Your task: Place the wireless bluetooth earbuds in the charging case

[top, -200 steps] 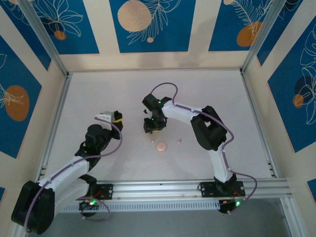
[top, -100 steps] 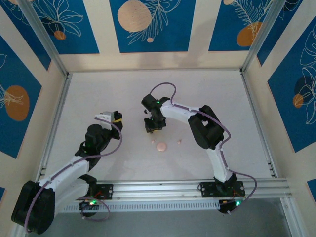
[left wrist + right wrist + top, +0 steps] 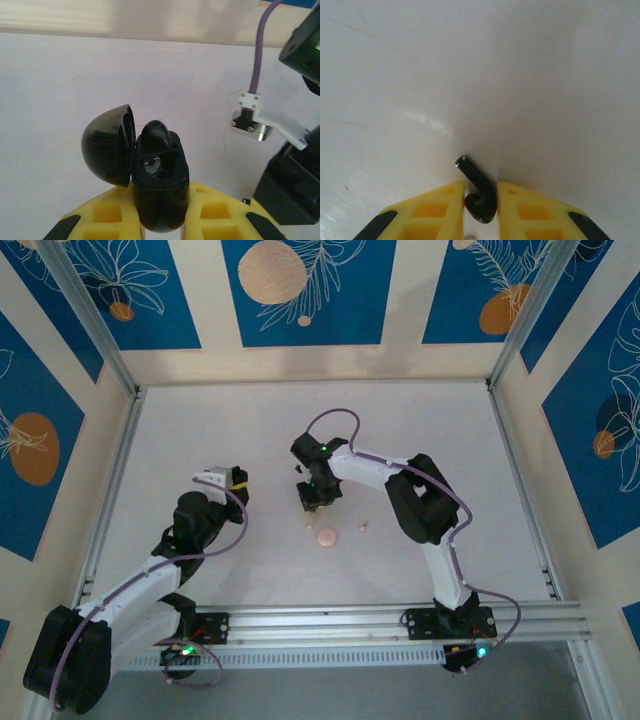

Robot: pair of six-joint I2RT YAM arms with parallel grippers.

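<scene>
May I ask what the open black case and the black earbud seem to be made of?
The open black case: likely glossy plastic; its lid shows highlights. The black earbud: probably smooth plastic, with a bright, perhaps metal, stem tip.

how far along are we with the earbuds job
Done: the black case is open, held in the left pincer. In hand: the right pincer is shut on a black earbud, not yet seated. Left: a pink bud lies loose beside the pink case.
</scene>
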